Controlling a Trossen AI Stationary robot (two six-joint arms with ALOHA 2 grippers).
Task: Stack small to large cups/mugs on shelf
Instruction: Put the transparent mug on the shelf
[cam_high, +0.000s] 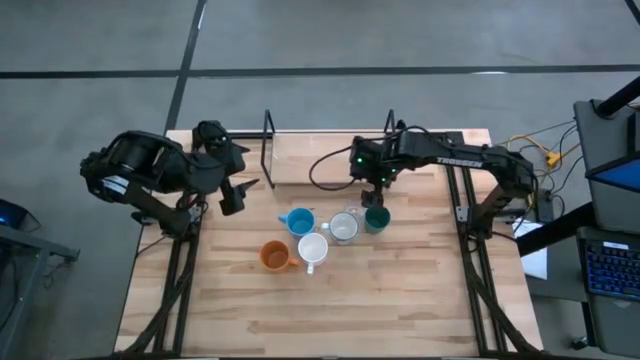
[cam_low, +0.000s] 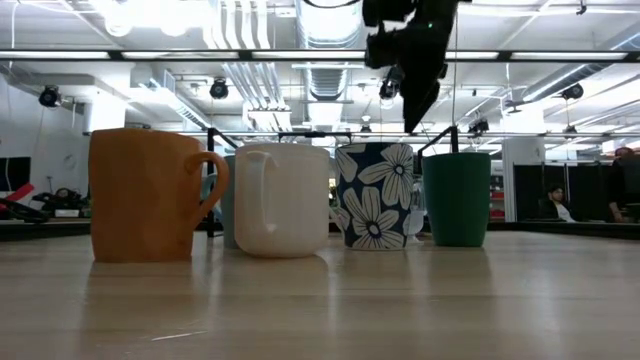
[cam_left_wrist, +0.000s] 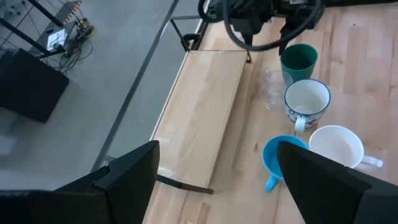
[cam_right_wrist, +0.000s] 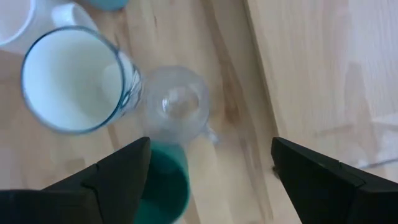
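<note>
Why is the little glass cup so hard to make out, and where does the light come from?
In the right wrist view the clear glass cup looks soft and see-through, so the wooden table shows through it; in the high view it is too small and pale to pick out. In the low view bright ceiling lamps glare white, and the mugs reflect faintly on the tabletop.

1. Bright, even light overall; low view shows ceiling strip lamps (cam_low: 150, 15) blown out w/ glare.
2. Soft faint shadows under mugs on light wooden surface (cam_high: 400, 290).
3. Right wrist view blurry; clear glass cup (cam_right_wrist: 177, 102) out of focus.
</note>
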